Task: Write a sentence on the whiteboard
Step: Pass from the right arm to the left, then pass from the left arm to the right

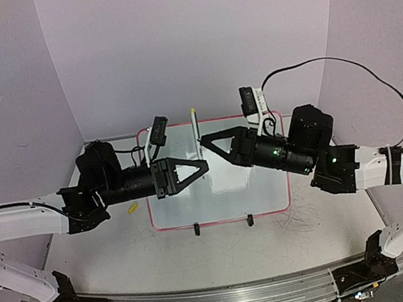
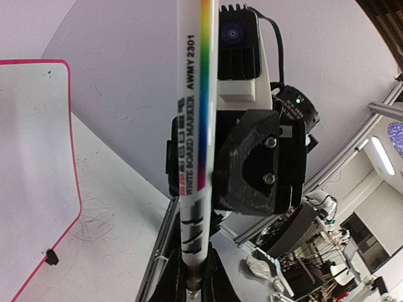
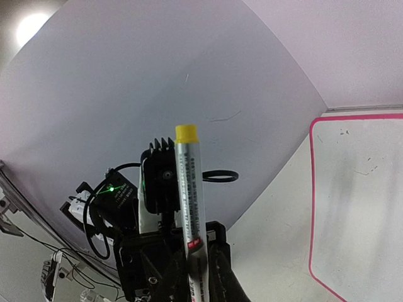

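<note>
Left wrist view: left gripper (image 2: 192, 280) clenched on a marker (image 2: 198, 157) printed "WHITE BOARD MARKER AWMY 2301"; right gripper (image 3: 200, 272), cannot tell its hold

Whiteboard (image 1: 225, 204): glossy, smooth white face w/ thin pink rim; table (image 1: 165, 263) matt white, scuffed w/ grey marks. Marker (image 2: 198, 126): shiny white plastic barrel, printed rainbow stripe. Left gripper (image 1: 203, 167) & right gripper (image 1: 203, 142): matt black plastic, slightly rough; rail (image 1: 224, 299) at near edge is brushed metal.
</note>
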You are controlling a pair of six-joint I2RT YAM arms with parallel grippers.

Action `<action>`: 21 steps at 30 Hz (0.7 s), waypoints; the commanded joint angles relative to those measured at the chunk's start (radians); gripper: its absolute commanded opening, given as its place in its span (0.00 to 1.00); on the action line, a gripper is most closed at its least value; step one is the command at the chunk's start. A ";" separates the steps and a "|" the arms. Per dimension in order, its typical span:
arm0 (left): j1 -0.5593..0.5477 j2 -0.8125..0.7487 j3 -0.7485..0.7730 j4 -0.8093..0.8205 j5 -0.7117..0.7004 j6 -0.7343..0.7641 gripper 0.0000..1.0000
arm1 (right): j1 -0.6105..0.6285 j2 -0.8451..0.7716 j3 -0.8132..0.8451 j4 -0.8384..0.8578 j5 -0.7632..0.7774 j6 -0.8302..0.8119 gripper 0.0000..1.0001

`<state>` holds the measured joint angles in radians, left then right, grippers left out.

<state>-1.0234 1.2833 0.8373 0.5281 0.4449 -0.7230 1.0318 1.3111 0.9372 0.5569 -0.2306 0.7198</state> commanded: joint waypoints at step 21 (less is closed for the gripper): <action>-0.062 0.129 0.475 -1.079 -0.122 0.745 0.00 | -0.359 0.148 0.539 -1.140 -0.809 -0.358 0.75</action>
<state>-1.0540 1.3773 1.2276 -0.4145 0.3642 -0.0934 0.6727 1.4099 1.4148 -0.4874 -0.8731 0.3960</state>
